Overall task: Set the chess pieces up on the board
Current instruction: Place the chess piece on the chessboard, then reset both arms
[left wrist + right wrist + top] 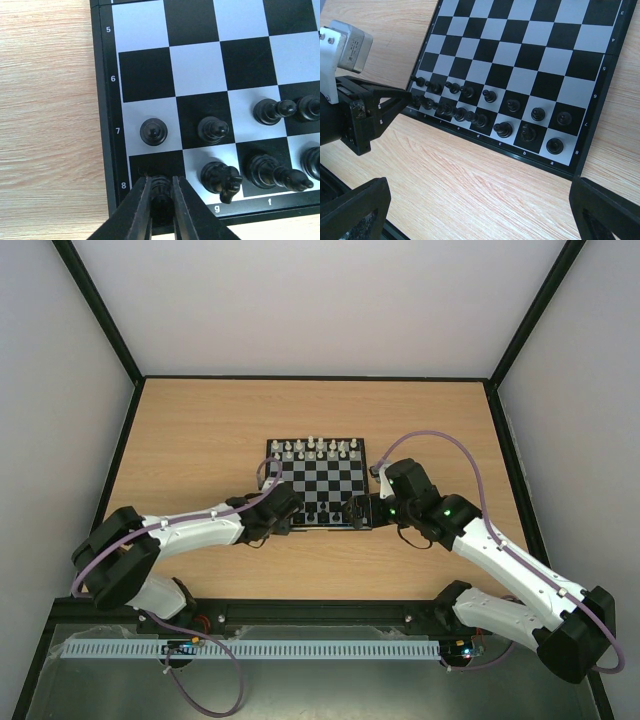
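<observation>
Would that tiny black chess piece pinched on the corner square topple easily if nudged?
Probably: the tiny black chess piece looks narrow and upright in the left gripper, so a sideways knock would likely tip it. It looks like glossy hard plastic: stiff, light, perhaps slippery. The black knight beside it could get bumped.

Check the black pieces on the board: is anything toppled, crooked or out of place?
Nothing stands out. The black pieces stand upright in two tidy rows on the board; the left fingers grip the corner piece.

The board (107,100) border reads 5–8 (also g, f).
</observation>
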Motion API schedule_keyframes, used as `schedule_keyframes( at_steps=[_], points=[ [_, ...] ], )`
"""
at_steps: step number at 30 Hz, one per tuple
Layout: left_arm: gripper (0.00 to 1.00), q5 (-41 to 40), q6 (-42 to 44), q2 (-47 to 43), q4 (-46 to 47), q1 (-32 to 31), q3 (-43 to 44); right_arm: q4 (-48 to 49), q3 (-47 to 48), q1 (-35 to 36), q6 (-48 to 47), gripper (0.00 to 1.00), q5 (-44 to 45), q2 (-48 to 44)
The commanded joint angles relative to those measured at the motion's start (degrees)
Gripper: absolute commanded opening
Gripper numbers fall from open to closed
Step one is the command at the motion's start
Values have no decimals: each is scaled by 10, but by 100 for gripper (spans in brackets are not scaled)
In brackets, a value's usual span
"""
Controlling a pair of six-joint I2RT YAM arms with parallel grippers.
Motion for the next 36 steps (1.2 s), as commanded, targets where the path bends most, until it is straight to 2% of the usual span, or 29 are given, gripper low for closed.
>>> schedule_keyframes(
  at_steps=[1, 11, 15, 20, 23, 30, 36],
  points=[
    [16, 2, 5, 0, 9, 7, -14, 3, -8, -2, -1, 99, -2, 3],
    [34, 5, 7, -10, 5, 7, -7, 3, -8, -2, -1, 99, -4, 4],
    [42, 2, 5, -34, -5, 7, -6, 4, -8, -2, -1, 99, -3, 4],
    [47, -10, 1, -82, -26, 7, -7, 4, -9, -1, -1, 99, -2, 7],
    [56, -18, 4, -119, -29, 6, -12, 4, -9, -2, -1, 99, -1, 10],
    [70, -19, 19, -187, -4, 5, -28, 4, -8, -2, -2, 99, 6, 18],
    [92, -32, 34, -208, 12, 6, -23, 2, -6, -2, -1, 99, 15, 24]
  ],
)
